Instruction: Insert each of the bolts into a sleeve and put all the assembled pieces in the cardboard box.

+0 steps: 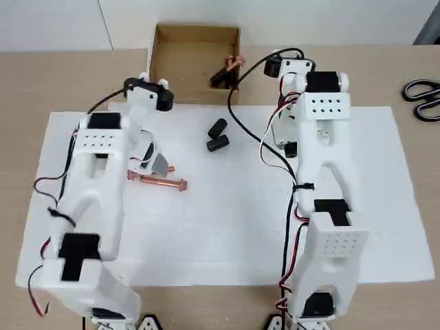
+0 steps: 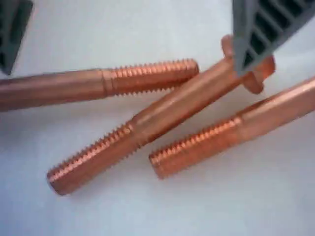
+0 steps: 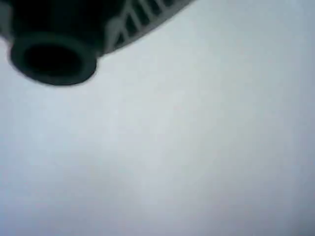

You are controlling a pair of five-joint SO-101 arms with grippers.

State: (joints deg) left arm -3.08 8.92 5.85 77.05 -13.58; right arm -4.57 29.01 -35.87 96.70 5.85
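Beneath the left end effector [image 2: 123,71], spread wide, three bolts [image 2: 147,118] lie bunched; the right end effector [image 3: 69,24] clamps a sleeve [image 3: 53,61].

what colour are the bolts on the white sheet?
The bolts are copper-coloured, shiny metal; best seen in the left wrist view.

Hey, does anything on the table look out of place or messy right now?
Mildly: the three bolts lie jumbled at angles beneath the open left claw, and the assembled piece leans in the cardboard box corner, head at the rim.
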